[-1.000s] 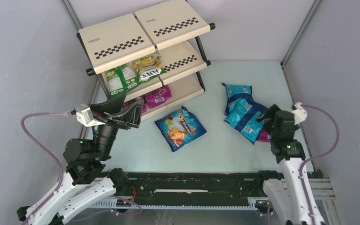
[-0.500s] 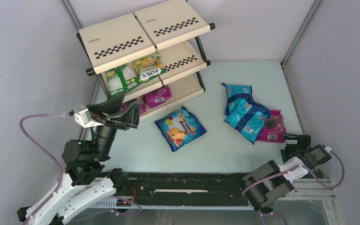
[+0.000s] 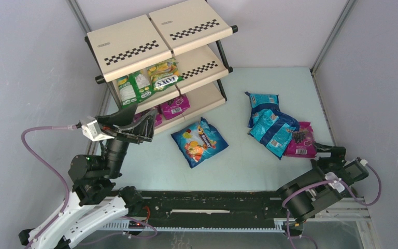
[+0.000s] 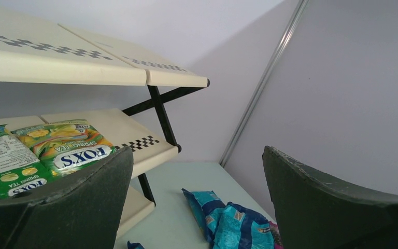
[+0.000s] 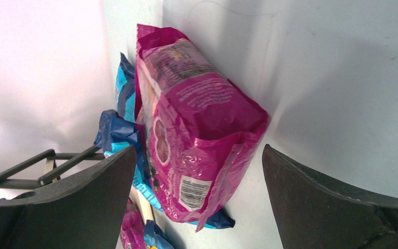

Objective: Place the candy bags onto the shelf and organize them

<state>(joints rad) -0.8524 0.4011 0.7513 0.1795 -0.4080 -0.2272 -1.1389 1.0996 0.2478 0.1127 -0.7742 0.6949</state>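
The beige three-level shelf with checkered strips [image 3: 129,49] holds green-yellow shiny bags [image 3: 165,75] on its middle level; there may be two or three, I cannot tell. Two pink-purple bags [image 3: 174,106] sit on its bottom level.

On the pale floor [image 3: 238,166] in front of the shelf lie one blue bag with orange fruit [image 3: 199,141], two teal-blue bags [image 3: 272,129] and one lone pink bag [image 3: 300,140].

The left wrist view reads "FOXS SPRING TEA". The top view shows only "FOXS". Both the right wrist view and the top view show the lone pink bag's barcode [image 5: 189,192].

The left gripper [image 3: 134,120], by the shelf, is wide open and holds nothing. The right gripper [image 3: 334,153], far from the shelf, gapes too, just beside the lone pink bag.
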